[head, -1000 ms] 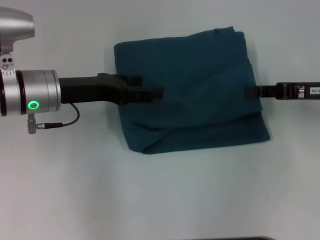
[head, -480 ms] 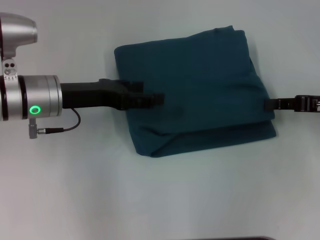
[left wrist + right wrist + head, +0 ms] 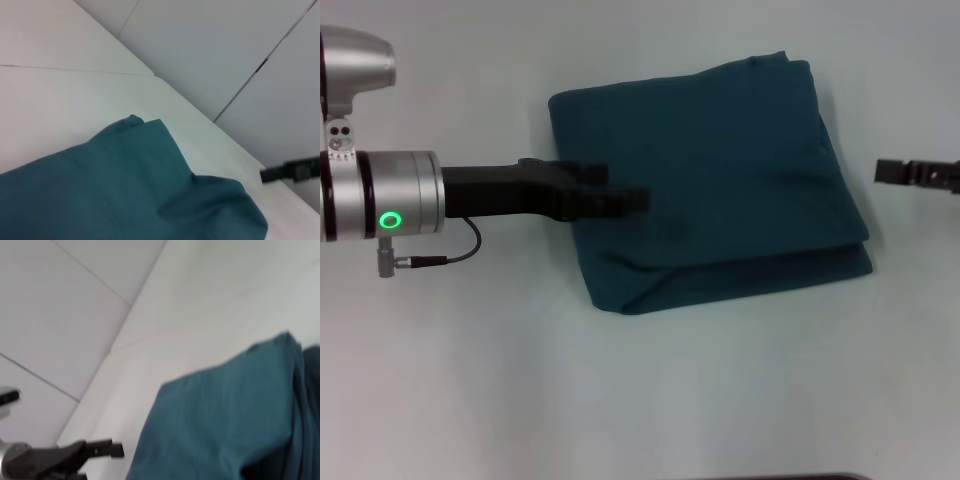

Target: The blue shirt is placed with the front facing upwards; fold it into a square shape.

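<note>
The blue shirt [image 3: 710,180] lies folded into a rough square on the white table, with a lower layer showing along its near edge. No lettering or collar shows. My left gripper [image 3: 632,200] reaches in from the left and rests over the shirt's left edge. My right gripper [image 3: 882,172] hangs to the right of the shirt, apart from it, with nothing in it. The shirt also shows in the left wrist view [image 3: 125,185], with the right gripper [image 3: 265,175] beyond it. In the right wrist view the shirt [image 3: 225,420] has the left gripper [image 3: 117,450] at its far side.
The white table [image 3: 620,400] stretches around the shirt on all sides. A dark strip [image 3: 780,477] marks its near edge. Pale wall panels [image 3: 225,45] stand behind the table.
My right gripper has drawn back to the right, off the shirt's right edge. The shirt's right side shifted a little rightward one second ago and now lies still. My left gripper stayed put.
</note>
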`<control>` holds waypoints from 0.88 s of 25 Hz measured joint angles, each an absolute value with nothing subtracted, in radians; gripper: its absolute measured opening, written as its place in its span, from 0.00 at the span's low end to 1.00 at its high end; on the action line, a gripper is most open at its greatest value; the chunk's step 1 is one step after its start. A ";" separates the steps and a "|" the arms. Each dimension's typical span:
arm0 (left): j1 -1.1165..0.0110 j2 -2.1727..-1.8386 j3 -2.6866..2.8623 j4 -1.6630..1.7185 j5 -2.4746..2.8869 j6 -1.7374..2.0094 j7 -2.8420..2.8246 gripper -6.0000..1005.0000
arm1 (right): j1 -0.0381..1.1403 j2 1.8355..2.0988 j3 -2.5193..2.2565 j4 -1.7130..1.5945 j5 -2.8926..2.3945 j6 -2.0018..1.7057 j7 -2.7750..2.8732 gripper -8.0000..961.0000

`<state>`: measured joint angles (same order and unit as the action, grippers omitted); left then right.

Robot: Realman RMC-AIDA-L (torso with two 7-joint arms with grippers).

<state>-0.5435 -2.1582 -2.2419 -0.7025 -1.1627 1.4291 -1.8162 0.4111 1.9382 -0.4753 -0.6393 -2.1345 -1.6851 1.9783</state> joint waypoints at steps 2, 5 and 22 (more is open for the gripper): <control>-0.545 -2.158 -2.235 -0.702 -1.163 1.429 -1.816 0.92 | 0.409 1.932 -0.434 -0.651 -2.132 -1.707 1.966 0.42; -0.551 -2.161 -2.219 -0.701 -1.165 1.428 -1.816 0.92 | 0.417 1.929 -0.392 -0.649 -2.105 -1.715 1.929 0.53; -0.621 -2.169 -2.082 -0.549 -1.170 1.302 -1.802 0.92 | 0.577 1.968 -0.497 -0.580 -2.077 -1.509 1.980 0.48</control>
